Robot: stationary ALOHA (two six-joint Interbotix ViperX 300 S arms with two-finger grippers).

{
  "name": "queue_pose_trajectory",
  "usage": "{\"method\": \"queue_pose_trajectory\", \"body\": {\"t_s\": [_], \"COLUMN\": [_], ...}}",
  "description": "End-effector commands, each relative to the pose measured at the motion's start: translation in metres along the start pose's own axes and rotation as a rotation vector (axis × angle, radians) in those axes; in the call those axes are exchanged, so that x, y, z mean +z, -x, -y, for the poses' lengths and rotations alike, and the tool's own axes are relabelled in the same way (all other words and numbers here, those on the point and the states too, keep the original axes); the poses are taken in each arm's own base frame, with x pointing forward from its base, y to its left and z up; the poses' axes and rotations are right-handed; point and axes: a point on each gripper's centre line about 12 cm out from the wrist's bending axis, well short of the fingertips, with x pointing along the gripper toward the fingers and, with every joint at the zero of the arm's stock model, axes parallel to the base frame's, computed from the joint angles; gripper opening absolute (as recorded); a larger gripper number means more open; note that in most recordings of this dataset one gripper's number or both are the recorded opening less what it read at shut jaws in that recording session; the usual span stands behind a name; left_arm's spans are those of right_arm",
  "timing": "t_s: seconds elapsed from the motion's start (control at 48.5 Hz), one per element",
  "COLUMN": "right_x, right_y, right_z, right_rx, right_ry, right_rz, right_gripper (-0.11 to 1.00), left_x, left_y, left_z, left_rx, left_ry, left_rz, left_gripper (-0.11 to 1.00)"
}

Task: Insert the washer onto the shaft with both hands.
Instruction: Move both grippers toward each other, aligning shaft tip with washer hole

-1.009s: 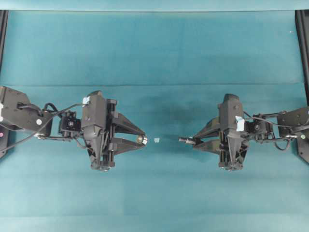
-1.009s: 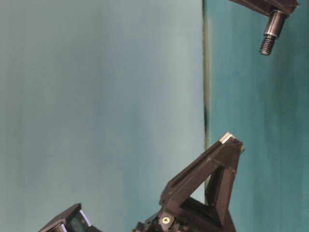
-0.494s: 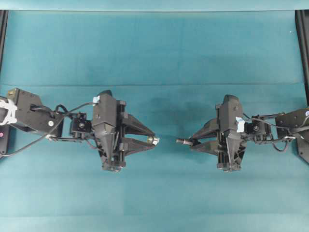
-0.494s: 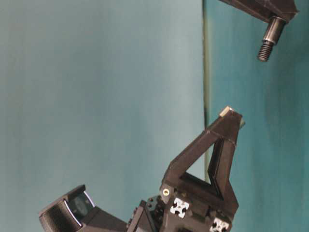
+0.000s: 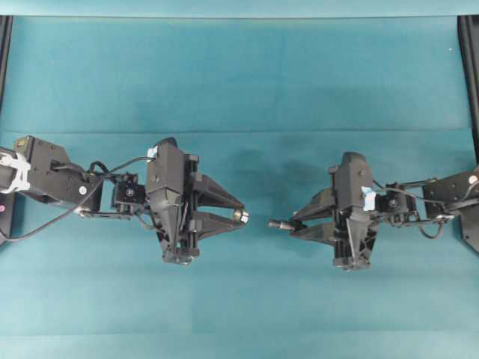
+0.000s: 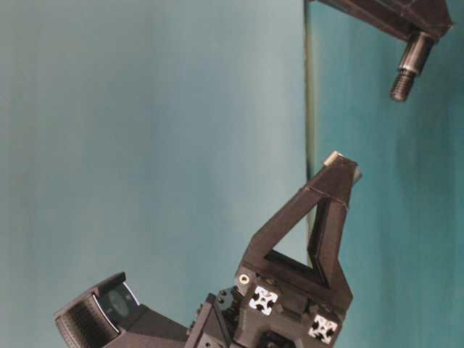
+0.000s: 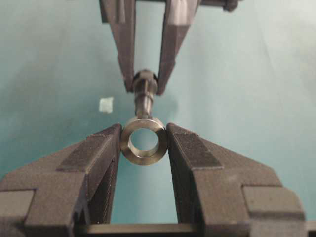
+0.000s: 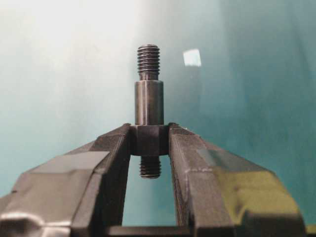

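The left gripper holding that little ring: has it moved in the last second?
Yes. In the overhead view the left gripper with the washer has slid right, away from the dark rail and toward the shaft.

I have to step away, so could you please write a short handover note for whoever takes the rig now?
Left gripper: shut on the washer, hole facing the other arm.
Right gripper: shut on the shaft, threaded end pointing at the washer.
Both parts are held above the teal table, tips facing, with a small gap between them.
Done: both parts picked up and roughly lined up.
Left: close the gap and slide the washer onto the shaft.
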Motion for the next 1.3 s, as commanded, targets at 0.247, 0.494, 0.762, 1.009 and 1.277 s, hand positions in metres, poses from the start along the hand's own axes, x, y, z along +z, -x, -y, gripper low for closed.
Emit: {"method": "queue_pose_trajectory", "body": {"t_s": [0.247, 0.494, 0.762, 1.009, 1.277], "right_x": [0.011, 0.010, 0.011, 0.012, 0.014], "right_y": [-0.005, -0.005, -0.005, -0.006, -0.006], "right_z": [-0.003, -0.003, -0.004, -0.004, -0.004], "right_rx": [0.012, 0.014, 0.016, 0.016, 0.017], "right_ry": [-0.006, -0.006, -0.005, -0.006, -0.006], "right_rz": [0.052, 0.055, 0.059, 0.066, 0.075], "right_gripper": [0.00, 0.00, 0.00, 0.00, 0.00], "left_x": [0.007, 0.008, 0.009, 0.006, 0.001], "left_y": [-0.003, -0.005, -0.016, -0.023, -0.023], "left_z": [0.006, 0.006, 0.006, 0.010, 0.010], "left_rx": [-0.016, -0.018, -0.018, -0.025, -0.024], "left_ry": [0.020, 0.021, 0.021, 0.019, 0.044], "left_rz": [0.028, 0.029, 0.031, 0.022, 0.008], "left_gripper": [0.37, 0.37, 0.37, 0.37, 0.37]}}
